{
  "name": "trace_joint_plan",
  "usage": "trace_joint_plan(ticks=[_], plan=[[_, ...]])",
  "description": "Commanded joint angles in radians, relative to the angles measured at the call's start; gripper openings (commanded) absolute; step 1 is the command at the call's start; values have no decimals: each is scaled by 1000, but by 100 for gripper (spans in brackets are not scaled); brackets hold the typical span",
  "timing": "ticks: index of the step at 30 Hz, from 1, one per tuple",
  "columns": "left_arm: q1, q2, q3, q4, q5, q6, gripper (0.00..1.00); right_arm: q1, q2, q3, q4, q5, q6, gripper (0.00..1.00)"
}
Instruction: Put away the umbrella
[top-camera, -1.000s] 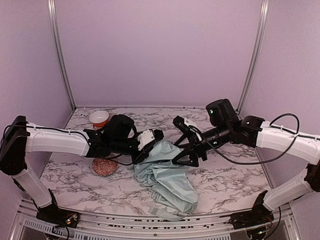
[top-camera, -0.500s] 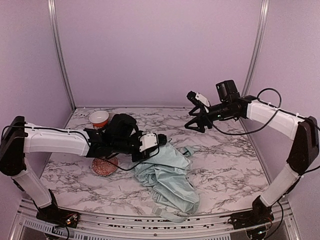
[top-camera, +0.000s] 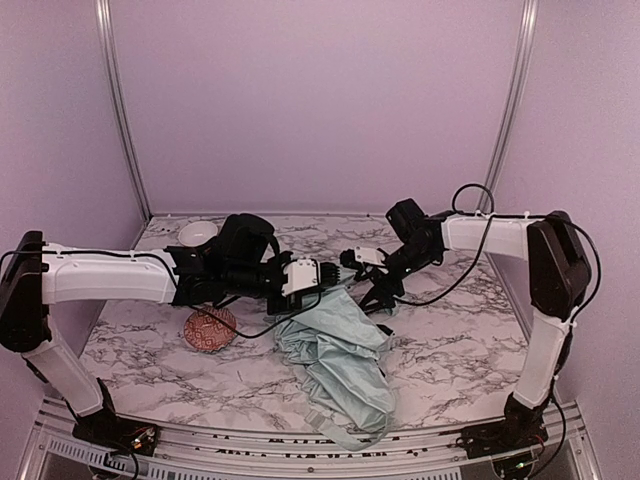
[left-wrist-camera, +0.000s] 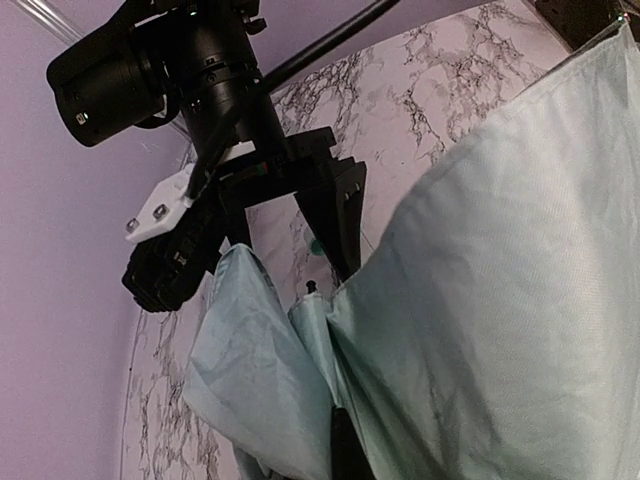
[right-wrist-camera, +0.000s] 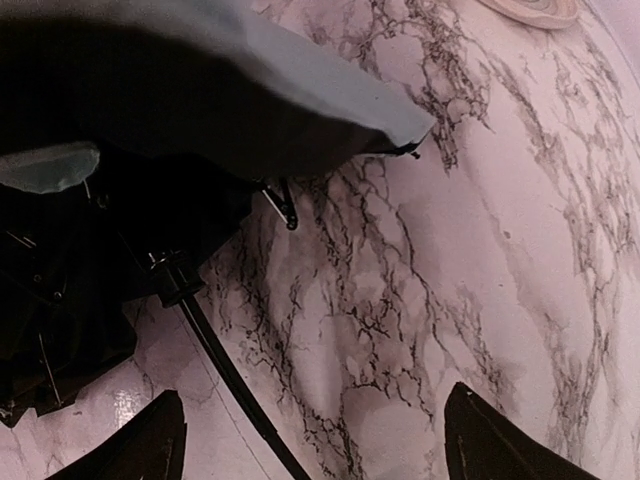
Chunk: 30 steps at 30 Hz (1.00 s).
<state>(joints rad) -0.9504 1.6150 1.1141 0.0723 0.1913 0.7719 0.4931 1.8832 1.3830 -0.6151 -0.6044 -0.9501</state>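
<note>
over the marble table, left gripper sits closed against the umbrella, seemingly steadying it; right gripper hangs spread wide over the black shaft, likely lining up a grasp.

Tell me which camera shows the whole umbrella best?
The top external view: nearly all of the crumpled mint-green umbrella shows there, held up over the marble table by the left gripper. The left wrist view shows the umbrella only as close-up fabric folds. The right wrist view shows just its black underside and thin black shaft.
</note>
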Motion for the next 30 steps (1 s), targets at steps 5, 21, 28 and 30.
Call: trace_joint_plan(ticks=[5, 21, 28, 30], plan=[[-5, -38, -7, -8, 37, 6, 0, 22, 79, -1, 0, 62, -3, 85], [-8, -53, 0, 46, 76, -104, 0, 15, 153, -16, 157, 131, 92, 11], [-21, -97, -7, 77, 73, -123, 0, -61, 61, 31, 231, 100, 258, 0], [-23, -117, -17, 66, 68, -122, 3, -97, 24, 49, 247, 90, 321, 0]])
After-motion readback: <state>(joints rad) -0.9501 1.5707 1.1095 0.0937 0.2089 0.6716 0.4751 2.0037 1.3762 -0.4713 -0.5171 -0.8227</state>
